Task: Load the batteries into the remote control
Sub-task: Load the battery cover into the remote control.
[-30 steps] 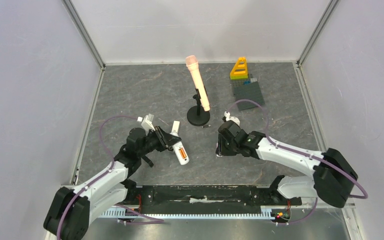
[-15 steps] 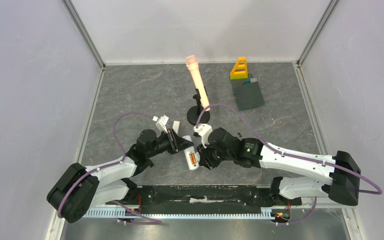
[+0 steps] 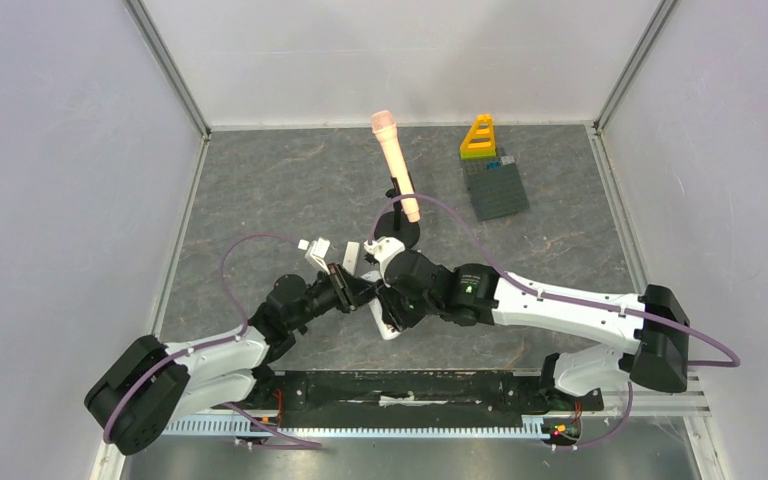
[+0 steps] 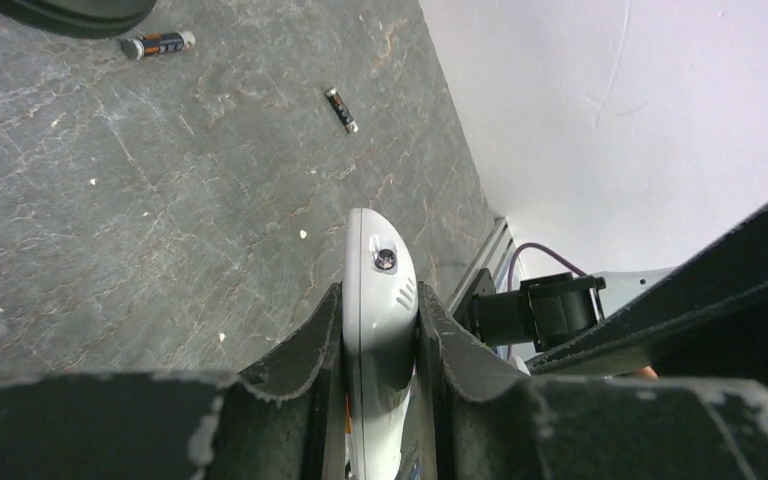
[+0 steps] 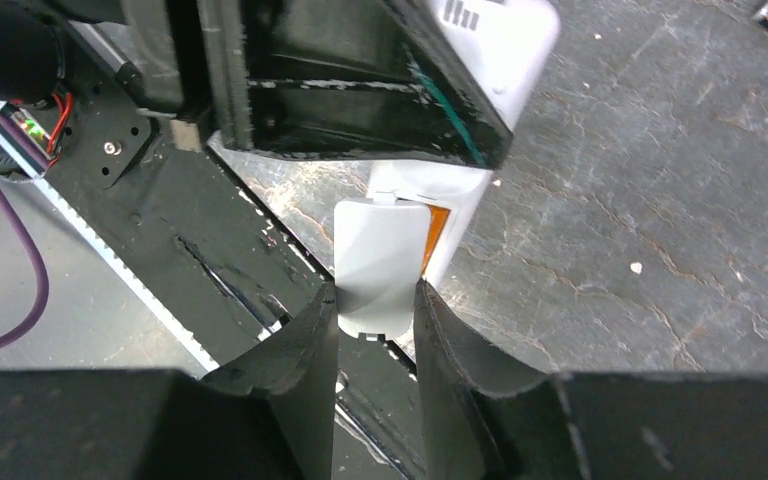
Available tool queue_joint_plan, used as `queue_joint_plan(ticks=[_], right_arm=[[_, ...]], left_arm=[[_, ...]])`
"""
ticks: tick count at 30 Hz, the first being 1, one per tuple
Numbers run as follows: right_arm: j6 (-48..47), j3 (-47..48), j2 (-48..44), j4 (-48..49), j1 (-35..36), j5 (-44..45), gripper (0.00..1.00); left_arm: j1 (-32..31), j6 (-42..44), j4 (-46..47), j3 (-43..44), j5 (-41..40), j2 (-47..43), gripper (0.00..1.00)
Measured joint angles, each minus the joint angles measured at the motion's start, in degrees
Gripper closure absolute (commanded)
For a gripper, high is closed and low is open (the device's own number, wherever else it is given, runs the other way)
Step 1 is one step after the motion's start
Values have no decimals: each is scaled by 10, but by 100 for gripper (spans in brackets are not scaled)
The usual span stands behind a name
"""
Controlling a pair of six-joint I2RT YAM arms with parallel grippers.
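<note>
The left arm reaches toward the middle of the tabletop (image 3: pixel 260 190), and the left gripper (image 4: pixel 381 305) is closed on the white remote (image 4: pixel 378 260), with one finger on each long side. The remote lies between the two grippers, near the front edge. In its open compartment an orange battery (image 5: pixel 437 232) is visible, partly hidden by the cover (image 5: pixel 380 250). The right arm stretches across to the left, and the right gripper (image 5: pixel 373 295) pinches this grey-white cover at its lower end. The cover's upper end touches the remote. Behind them on the tabletop, one battery (image 4: pixel 157 44) lies beside the black base (image 4: pixel 60 10) of the microphone (image 3: pixel 396 165), and a second battery (image 4: pixel 340 109) lies apart from it. At the back right, a grey plate (image 3: pixel 497 188) carries a yellow piece (image 3: pixel 478 138).
</note>
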Motion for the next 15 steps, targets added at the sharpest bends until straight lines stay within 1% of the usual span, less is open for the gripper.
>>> queue_joint_plan(ticks=[7,15], right_arm=[[16,16,21,-41,1,13,96],[17,20,43,-61,1,15,96]], left_arm=[[-2,-4,10,-17,-33,-40,98],[-4,-4,14,-17,-38,-44,98]])
